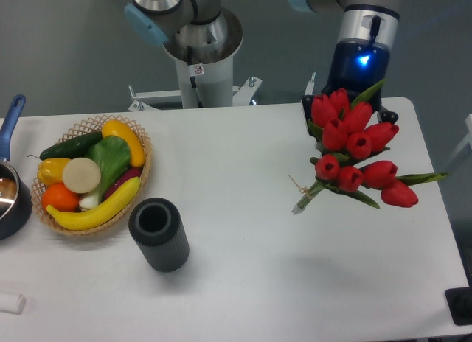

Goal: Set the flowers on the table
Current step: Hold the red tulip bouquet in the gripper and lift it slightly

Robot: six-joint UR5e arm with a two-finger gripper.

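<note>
A single fixed camera looks down steeply from above the near edge of the table (243, 283), facing the far side where the robot's base column (198, 58) stands. It sits at middling distance: the tabletop fills most of the frame, with its right edge and far right corner visible, while the left end is cut off. Beyond the far edge the robot's white base shows against a grey floor or wall.

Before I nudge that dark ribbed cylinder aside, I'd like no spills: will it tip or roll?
The ribbed cylinder stands upright, open end up, and looks taller than it is wide, so it may tip rather than slide. If it did topple, its round body would likely roll, perhaps toward the wicker basket close by. Its ribbed side may grip well.
</note>
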